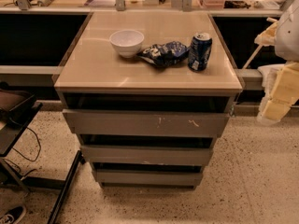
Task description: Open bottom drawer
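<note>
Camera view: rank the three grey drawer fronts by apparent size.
1. top drawer front
2. middle drawer front
3. bottom drawer
Upper fronts sit nearer the camera, so true sizes are unsure. The gripper hangs at the right edge.

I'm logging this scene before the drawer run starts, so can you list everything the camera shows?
bowl: 1, white, on the cabinet top, left of centre
snack bag: 1, blue and white, crumpled, between the bowl and the can
can: 1, blue, upright, on the cabinet top, right of the bag
cabinet: 1, beige top, middle of the view
top drawer: 1, grey with pale scratches, just under the top
middle drawer: 1, grey, below it
bottom drawer: 1, grey, plain, nearest the floor
stand: 1, black, left edge
shoe: 1, dark, bottom left corner
end effector: 1, cream, right edge, beside the cabinet, apart from the drawers
</note>
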Available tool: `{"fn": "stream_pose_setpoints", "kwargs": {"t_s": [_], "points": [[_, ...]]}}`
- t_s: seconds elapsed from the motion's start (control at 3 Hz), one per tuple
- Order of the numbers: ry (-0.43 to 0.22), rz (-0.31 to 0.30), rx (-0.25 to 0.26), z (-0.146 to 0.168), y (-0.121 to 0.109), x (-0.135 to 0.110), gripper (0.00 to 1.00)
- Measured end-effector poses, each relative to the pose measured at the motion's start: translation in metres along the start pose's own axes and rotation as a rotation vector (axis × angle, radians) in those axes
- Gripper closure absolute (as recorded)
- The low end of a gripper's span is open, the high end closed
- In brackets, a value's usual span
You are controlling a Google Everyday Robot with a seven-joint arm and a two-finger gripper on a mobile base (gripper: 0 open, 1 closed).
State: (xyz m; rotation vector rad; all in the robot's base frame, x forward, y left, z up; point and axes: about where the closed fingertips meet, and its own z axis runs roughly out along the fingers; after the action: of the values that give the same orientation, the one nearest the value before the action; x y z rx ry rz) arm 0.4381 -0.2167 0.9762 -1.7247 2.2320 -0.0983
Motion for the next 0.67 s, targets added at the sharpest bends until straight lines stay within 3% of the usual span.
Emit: {"fn": "stream_pose_setpoints", "kwargs": {"t_s": [0.67], "points": [[-0.025,-0.018,0.009,0.003,0.011,0.002,0.0]]}}
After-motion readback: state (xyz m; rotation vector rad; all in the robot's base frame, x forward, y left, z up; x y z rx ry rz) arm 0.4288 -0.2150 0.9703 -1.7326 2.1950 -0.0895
